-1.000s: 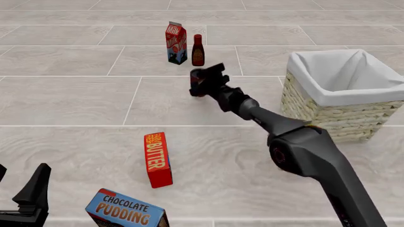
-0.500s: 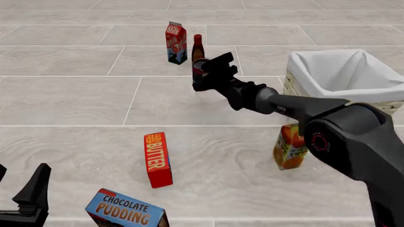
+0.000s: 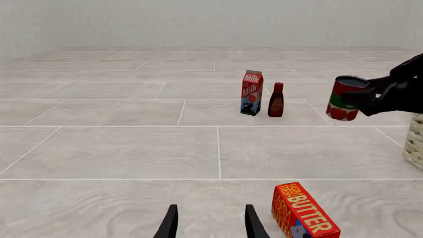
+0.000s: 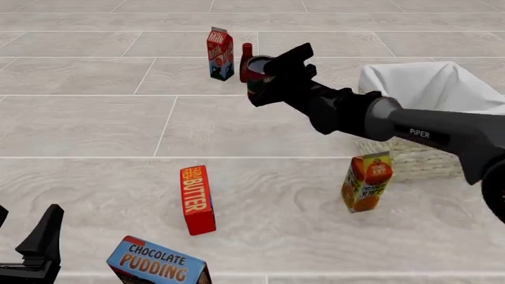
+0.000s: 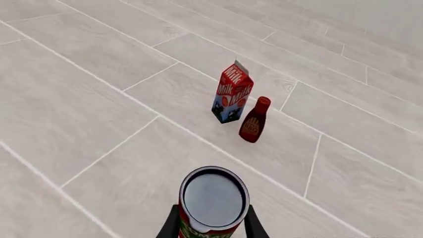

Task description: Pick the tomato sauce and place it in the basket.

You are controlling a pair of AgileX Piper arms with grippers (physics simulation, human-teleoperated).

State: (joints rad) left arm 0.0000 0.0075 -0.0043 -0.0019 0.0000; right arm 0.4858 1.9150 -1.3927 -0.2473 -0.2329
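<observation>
**Tomato sauce off the tabletop and rising toward the basket**

Tomato sauce [image 4: 257, 76] now hangs in the air, pinched in the right tool [image 4: 266, 80], whose two fingers are closed on the can's sides just below its dark metal top. The right wrist view shows this best — the can [image 5: 213, 203] stands upright between the fingers with its lid facing the camera. A second ago the same tool was lower, down at the tabletop; half a second ago it had begun to climb. Now it is higher, almost straight up from there, so that the can sits just in front of the milk carton [image 4: 220, 54] and the dark bottle [image 4: 247, 52] as the front camera sees it. From the left wrist view the can [image 3: 345, 98] is plainly clear of the surface and well apart from both.

As the arm lifted, it uncovered an orange juice carton [image 4: 366, 182] standing below its forearm.

What this means, as I judge it: the pick is done and the carry has begun. The basket [image 4: 410, 151] lies to the tool's right, behind the forearm in the front view, and the can must still rise further to clear the rim — then only a sideways move and a release over the white liner remain.

The left tool [image 4: 39, 245] rests low at the near edge with its fingers apart and nothing between them, the butter box [image 4: 197, 200] and the pudding box [image 4: 158, 264] just beside it.
</observation>
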